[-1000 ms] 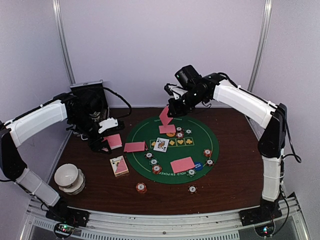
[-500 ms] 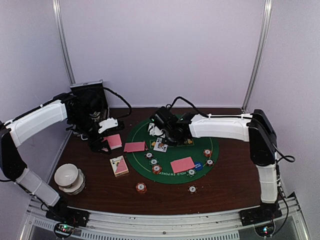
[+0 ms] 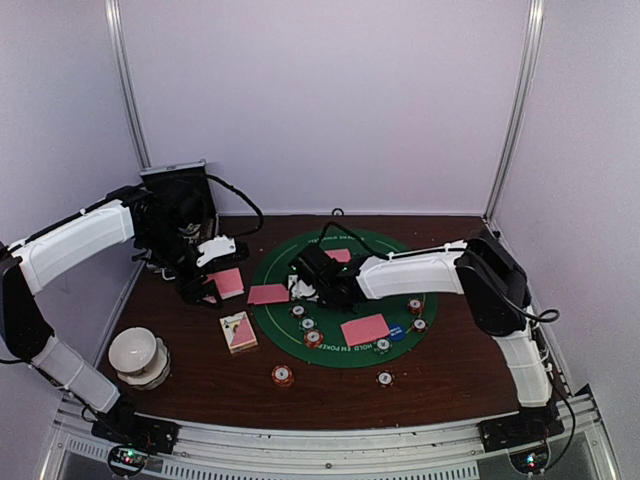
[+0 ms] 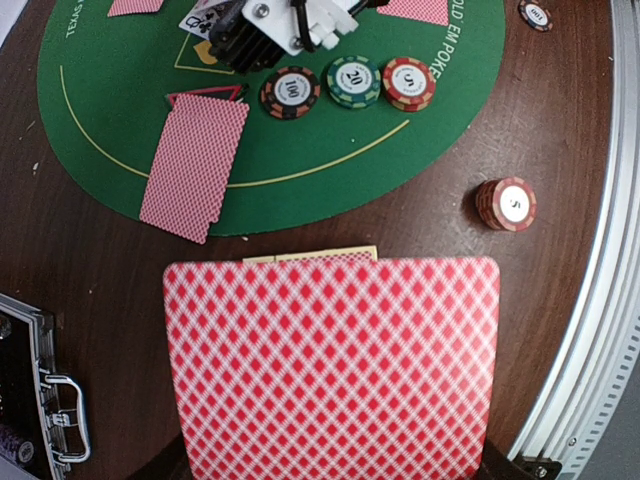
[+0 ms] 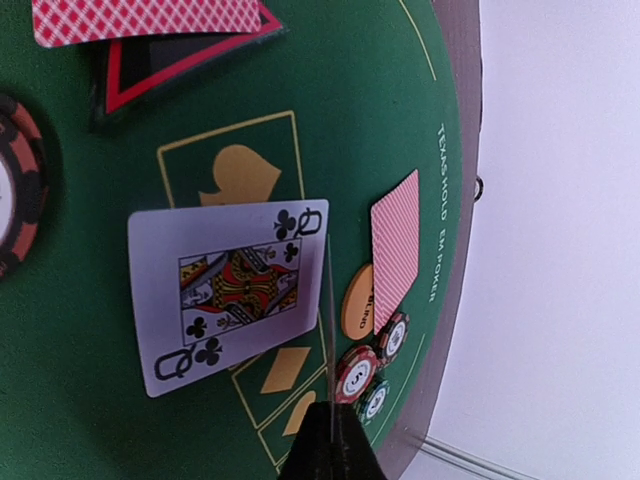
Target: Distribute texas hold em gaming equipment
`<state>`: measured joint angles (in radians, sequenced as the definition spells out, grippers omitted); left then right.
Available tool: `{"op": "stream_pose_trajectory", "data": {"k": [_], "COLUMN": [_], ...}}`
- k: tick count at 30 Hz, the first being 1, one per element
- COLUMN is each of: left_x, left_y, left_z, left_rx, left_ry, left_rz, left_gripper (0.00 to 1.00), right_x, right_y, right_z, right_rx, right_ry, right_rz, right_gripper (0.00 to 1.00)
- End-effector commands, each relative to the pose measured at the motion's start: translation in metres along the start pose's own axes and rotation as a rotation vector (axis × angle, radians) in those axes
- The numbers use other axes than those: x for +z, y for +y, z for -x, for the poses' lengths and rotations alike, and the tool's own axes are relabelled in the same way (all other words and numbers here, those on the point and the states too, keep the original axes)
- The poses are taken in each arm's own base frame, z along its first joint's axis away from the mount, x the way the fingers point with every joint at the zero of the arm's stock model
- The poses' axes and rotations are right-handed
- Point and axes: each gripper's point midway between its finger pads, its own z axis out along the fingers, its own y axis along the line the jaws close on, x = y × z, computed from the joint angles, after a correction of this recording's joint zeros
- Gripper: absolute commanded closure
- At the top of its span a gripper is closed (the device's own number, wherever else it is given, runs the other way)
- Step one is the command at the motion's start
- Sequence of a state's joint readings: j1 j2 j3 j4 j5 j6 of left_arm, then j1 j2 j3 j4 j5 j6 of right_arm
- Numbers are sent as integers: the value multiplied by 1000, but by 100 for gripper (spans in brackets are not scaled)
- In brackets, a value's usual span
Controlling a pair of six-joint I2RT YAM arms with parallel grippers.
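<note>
A deck of cards and a single card are held. The left gripper (image 3: 205, 288) holds a pink-backed deck (image 4: 330, 365) over the table (image 3: 470, 360), beside the mat (image 3: 420, 270). The right gripper (image 5: 331, 450) pinches the single card (image 5: 328, 330), seen edge-on, above the queen (image 5: 232, 295). Cards are likely light, bendy and slippery, so grip one edge.

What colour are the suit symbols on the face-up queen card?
Black. The queen of clubs has black club symbols, and they show clearest in the right wrist view.

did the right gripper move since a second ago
Yes. The right gripper, shut on a pink-backed card, came down from the green mat's far edge to above the queen.
</note>
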<state>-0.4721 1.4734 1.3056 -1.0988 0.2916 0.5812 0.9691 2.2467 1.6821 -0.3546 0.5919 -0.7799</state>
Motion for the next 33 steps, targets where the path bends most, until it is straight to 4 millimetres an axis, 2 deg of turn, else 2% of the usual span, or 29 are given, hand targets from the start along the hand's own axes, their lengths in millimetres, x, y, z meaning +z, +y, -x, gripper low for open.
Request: {"op": "stream_pose_trajectory", "data": {"k": [1,4,12,15,19,22,25,28,31,33], "left_x": [-12,-13,-13,-14,-14,-15,-15,-14,-15,-16], "left_y": [4,4,3,2,0,-1,-1,-1,-1,0], "left_z": [9,9,10,9,9,9,9,9,10,11], "left_rx": [7,7,6,6,9,10,11,10,14,14], "left_ry": [-42,-43,-44,-43,-45,-48,-49,-46,-49,-51], "left_rz": [27,29,20,19,13,9,10,8,9,11], "left_gripper": [100,100,100,100,100,100,100,100,100,100], "right_x": [-6,-12,-29,-37,-53,-66,-81,-104,-129,-143], "right_y": [8,7,-13,-22,-42,-56,-82,-113,-131,-136], "right_z": [6,7,7,6,4,1,-4,-6,-1,6], "right_rx": [16,46,94,126,208,262,372,563,797,953], "right_ry": [-12,-32,-59,-70,-90,-99,-94,-129,-215,-266], "right_rz": [22,32,13,4,-22,-35,-91,-99,38,177], "right_gripper": [80,62,43,31,18,13,7,1,0,1]}}
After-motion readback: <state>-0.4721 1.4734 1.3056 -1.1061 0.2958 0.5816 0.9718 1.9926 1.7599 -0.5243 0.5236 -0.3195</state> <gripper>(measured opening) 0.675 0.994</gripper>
